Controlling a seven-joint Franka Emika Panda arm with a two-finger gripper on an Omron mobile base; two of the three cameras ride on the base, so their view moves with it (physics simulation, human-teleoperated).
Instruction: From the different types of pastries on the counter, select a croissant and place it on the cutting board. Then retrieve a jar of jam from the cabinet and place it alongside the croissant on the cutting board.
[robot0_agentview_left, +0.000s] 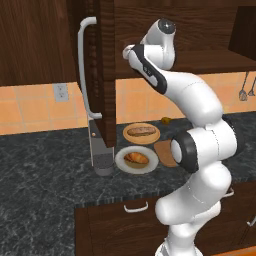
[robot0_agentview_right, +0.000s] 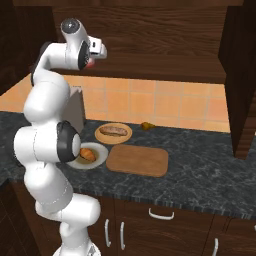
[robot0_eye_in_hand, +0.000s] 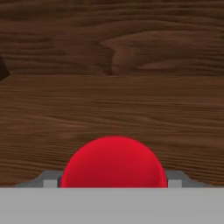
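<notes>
Right up against the hand camera sits the red lid of the jar of jam (robot0_eye_in_hand: 113, 162), a rounded dome against brown wood grain, with a grey claw part showing at each side of it; whether the claw (robot0_agentview_right: 100, 51) is clamped on the jar or merely around it cannot be told, since the fingertips are hidden. From the base cameras the arm reaches high, its hand level with the open cabinet (robot0_agentview_right: 150, 55) above the worktop (robot0_agentview_right: 200, 165) (a touch of red shows by the hand in the right base view). The cabinet door (robot0_agentview_left: 102, 75) stands swung out, with its long curved white handle (robot0_agentview_left: 85, 70) facing the left base camera. Down on the worktop, the croissant (robot0_agentview_right: 88, 153) lies on a round pale plate (robot0_agentview_right: 98, 161) near the front edge, not on the cutting board (robot0_agentview_right: 137, 160), which lies bare just beside that plate. Behind them, nearer the tiled back wall, the oblong roll (robot0_agentview_right: 113, 131) rests on a round tan plate (robot0_agentview_right: 125, 136). A small dark-yellow object (robot0_agentview_right: 146, 125) sits at the worktop's back edge.
</notes>
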